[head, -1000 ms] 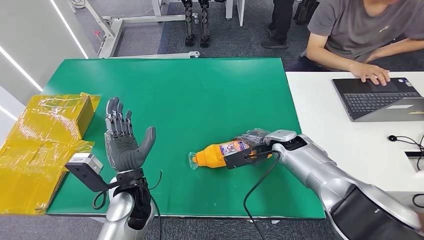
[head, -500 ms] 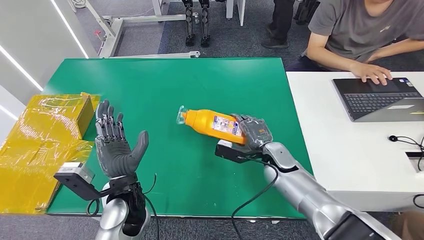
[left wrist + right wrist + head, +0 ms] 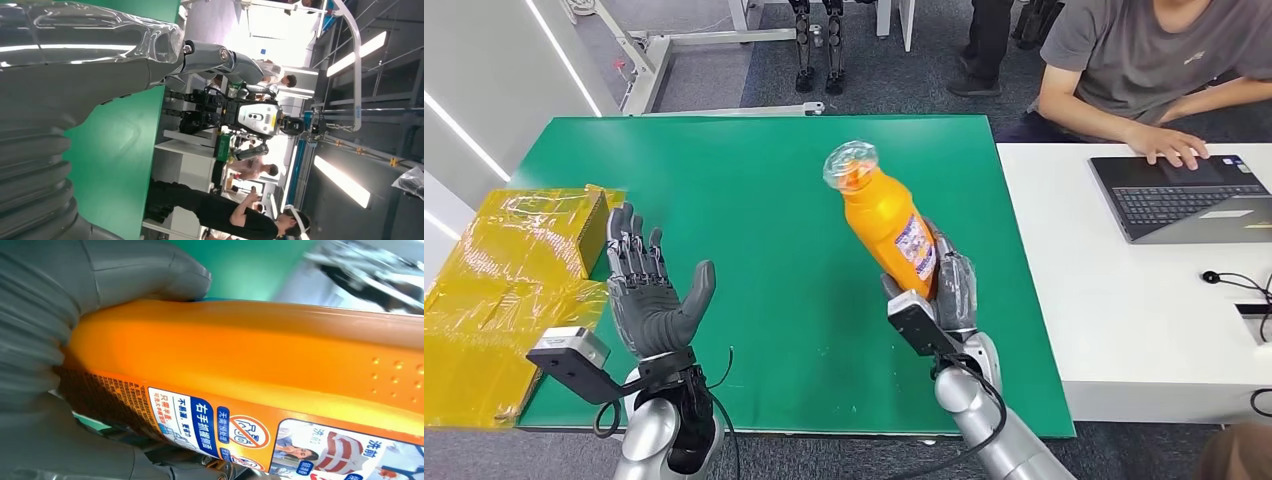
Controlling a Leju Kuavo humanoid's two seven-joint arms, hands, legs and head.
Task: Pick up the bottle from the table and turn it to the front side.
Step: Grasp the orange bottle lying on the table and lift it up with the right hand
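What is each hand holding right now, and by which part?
The right hand grips the orange bottle around its lower body, cap end raised above the green table. The left hand holds nothing, fingers spread.

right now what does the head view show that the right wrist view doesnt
Head view alone: the left hand raised with fingers apart and holding nothing, the yellow wrapped box, the laptop with a person's hand on it, and the bottle's clear cap. Right wrist view alone: the label's fine print and warning symbol up close. Both: the orange bottle held by the right hand, lifted off the table.
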